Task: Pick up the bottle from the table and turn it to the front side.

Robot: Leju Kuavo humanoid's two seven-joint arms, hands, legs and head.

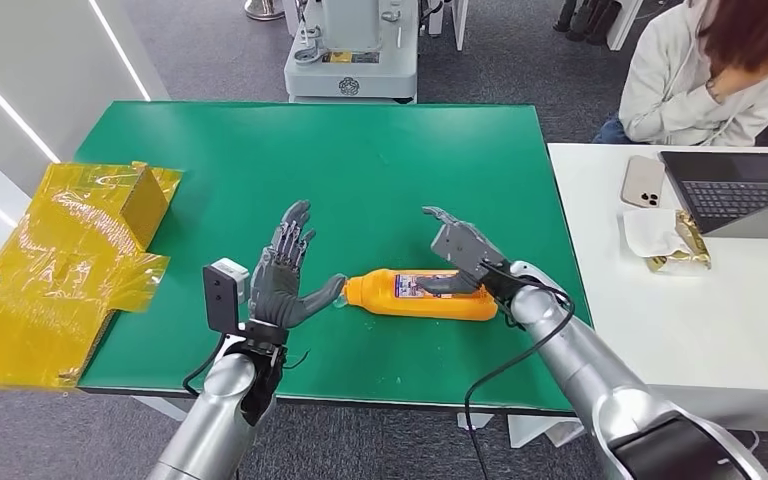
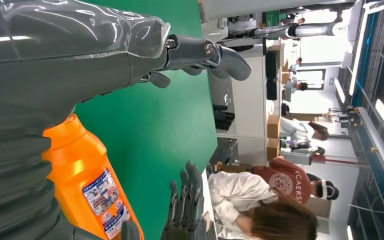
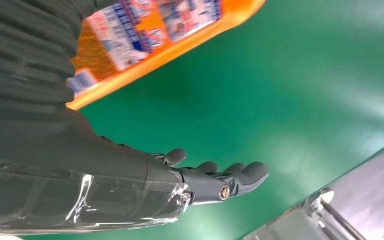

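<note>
An orange bottle (image 1: 420, 295) lay on its side on the green table (image 1: 360, 170), near the table's front edge, its printed label (image 1: 422, 285) facing up and its narrow neck pointing toward the left hand (image 1: 282, 268). That hand stood upright just beside the bottle's neck, palm turned toward the bottle, fingers (image 1: 293, 232) spread and raised, the thumb reaching out to the neck; whether the thumb touched it could not be told. It held nothing. The right hand (image 1: 465, 255) hovered at the bottle's other end, above its far side, fingers extended and apart, thumb lying along the label; it was open and had no grip on the bottle, and contact could not be told. In the left wrist view the bottle (image 2: 92, 187) lay just beyond the hand's ribbed cover, and in the right wrist view the bottle (image 3: 165, 37) lay beyond that hand's ribbed cover, clear of the outstretched fingers (image 3: 225, 182). Left of the bottle, a crumpled yellow wrapped box (image 1: 65, 260) overhung the table's edge. To the bottle's right stood a white desk (image 1: 720, 330) carrying a phone (image 1: 643, 181) and a laptop (image 1: 740, 190), where a person (image 1: 705, 70) in a light top sat
</note>
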